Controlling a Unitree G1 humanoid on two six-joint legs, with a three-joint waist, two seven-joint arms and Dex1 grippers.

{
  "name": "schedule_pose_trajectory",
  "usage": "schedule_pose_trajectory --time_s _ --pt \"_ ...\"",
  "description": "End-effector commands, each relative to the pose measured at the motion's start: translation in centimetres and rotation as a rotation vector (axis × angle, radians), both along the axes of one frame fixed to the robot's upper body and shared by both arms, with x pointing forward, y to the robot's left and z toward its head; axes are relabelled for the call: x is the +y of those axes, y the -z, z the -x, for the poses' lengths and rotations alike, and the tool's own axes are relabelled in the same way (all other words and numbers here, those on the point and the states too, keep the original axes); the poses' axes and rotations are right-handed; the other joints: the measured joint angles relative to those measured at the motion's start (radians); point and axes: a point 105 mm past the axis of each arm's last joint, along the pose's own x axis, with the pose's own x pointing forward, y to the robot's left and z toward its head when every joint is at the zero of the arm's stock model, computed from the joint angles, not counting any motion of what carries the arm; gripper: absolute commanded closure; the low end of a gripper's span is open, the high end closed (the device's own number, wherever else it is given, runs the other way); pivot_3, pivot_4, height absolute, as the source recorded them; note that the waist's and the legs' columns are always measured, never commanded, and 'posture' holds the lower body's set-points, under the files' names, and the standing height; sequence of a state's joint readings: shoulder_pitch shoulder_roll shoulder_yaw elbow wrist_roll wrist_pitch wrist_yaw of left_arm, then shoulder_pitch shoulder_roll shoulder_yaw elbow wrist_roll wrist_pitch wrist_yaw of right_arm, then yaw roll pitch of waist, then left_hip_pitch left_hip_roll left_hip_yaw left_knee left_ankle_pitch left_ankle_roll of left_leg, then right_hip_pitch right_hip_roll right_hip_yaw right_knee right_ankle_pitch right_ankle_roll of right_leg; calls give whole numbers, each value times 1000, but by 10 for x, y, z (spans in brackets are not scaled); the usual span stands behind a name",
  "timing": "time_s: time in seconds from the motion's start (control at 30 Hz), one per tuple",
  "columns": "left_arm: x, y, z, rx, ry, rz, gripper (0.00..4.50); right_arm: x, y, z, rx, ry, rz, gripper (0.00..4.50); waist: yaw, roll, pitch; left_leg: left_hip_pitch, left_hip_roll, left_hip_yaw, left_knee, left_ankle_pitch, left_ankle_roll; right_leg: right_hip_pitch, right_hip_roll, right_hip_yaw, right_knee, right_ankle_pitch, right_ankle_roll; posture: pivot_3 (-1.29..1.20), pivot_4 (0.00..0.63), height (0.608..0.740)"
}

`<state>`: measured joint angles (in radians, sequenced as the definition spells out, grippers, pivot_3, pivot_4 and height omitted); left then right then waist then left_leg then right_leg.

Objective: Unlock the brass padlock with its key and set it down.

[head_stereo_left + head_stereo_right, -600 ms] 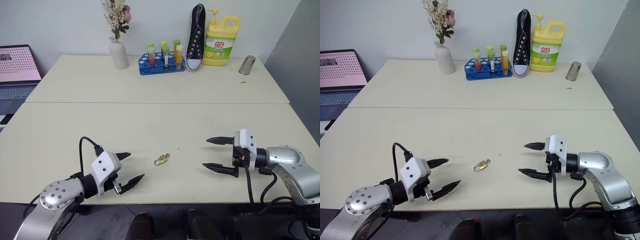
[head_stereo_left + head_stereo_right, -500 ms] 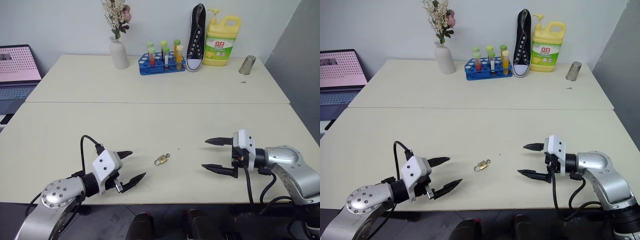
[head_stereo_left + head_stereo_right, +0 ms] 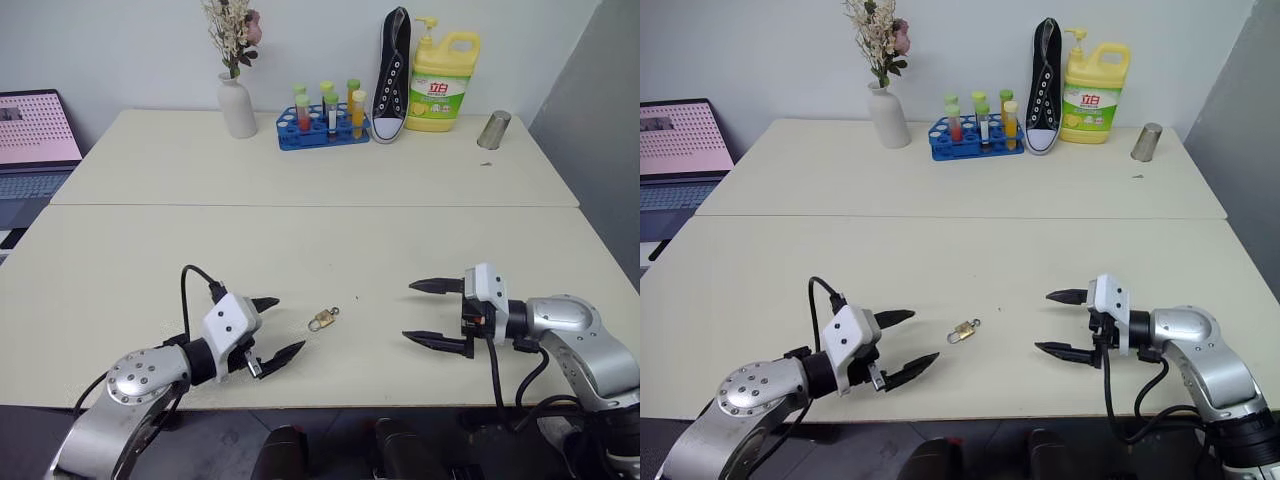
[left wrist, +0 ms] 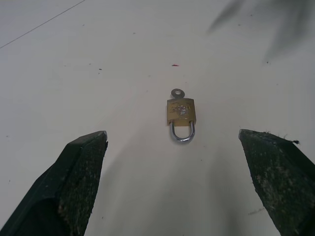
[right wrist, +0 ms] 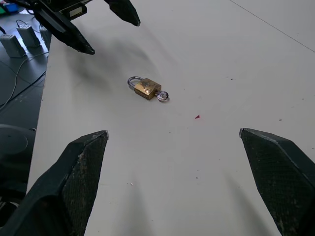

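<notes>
The brass padlock (image 3: pixel 320 321) lies flat on the cream table near its front edge, its silvery shackle looking shut. The key (image 4: pixel 177 93) sticks out of the end opposite the shackle, its small ring head showing. My left gripper (image 3: pixel 290 324) is open just left of the padlock, low over the table, fingers pointing at it with a short gap between. My right gripper (image 3: pixel 407 311) is open further off to the padlock's right, also pointing at it. Neither gripper touches the lock or holds anything.
Along the back of the table stand a white vase with flowers (image 3: pixel 237 105), a blue rack of test tubes (image 3: pixel 322 126), a black shoe (image 3: pixel 393 75), a yellow detergent bottle (image 3: pixel 439 83) and a metal cup (image 3: pixel 493 130). A laptop (image 3: pixel 35 140) sits at the far left.
My left gripper has moved right, closer to the padlock, still open. The right gripper has barely shifted. The padlock has not moved.
</notes>
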<state>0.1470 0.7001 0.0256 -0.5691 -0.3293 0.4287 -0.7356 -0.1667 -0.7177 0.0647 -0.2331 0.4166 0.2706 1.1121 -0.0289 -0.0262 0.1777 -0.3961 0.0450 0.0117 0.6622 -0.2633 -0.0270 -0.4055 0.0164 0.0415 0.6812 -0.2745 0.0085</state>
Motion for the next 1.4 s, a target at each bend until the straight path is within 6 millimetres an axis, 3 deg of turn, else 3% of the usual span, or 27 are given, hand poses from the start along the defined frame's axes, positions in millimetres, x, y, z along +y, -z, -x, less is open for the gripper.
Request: schedule_pose_trajectory --time_s 0.03,0.57,0.93,1.07,1.33,1.4 --pt "-8 0 -1 -3 28 21 0 6 -6 4 -30 -29 -10 18 0 0 0 0 0 0 0 0 0 0 0 0 0 0 0 0 150 740" --pt "-35 31 -41 29 -2 -29 0 15 -5 12 14 -33 46 18 1 0 0 -1 -1 -1 0 0 0 0 0 0 0 0 0 0 150 740" --pt "-48 42 -42 90 40 -41 0 17 -6 16 17 -33 47 18 1 -1 0 -1 -1 -1 1 0 0 0 0 0 0 0 0 0 150 740" --pt "-51 47 -39 126 61 -54 899 17 -6 16 15 -29 46 0 2 -1 -1 0 -2 -1 1 0 0 1 0 0 0 0 0 0 150 740" --pt "-52 51 -37 150 73 -66 3518 17 -7 17 13 -19 43 0 2 -1 -1 0 -2 -1 1 0 0 1 0 0 0 0 0 0 150 740" --pt "-56 45 -35 109 126 -62 3537 15 -8 16 8 -9 45 0 2 -1 -1 0 -2 -1 1 0 0 1 0 0 0 0 0 0 150 740"
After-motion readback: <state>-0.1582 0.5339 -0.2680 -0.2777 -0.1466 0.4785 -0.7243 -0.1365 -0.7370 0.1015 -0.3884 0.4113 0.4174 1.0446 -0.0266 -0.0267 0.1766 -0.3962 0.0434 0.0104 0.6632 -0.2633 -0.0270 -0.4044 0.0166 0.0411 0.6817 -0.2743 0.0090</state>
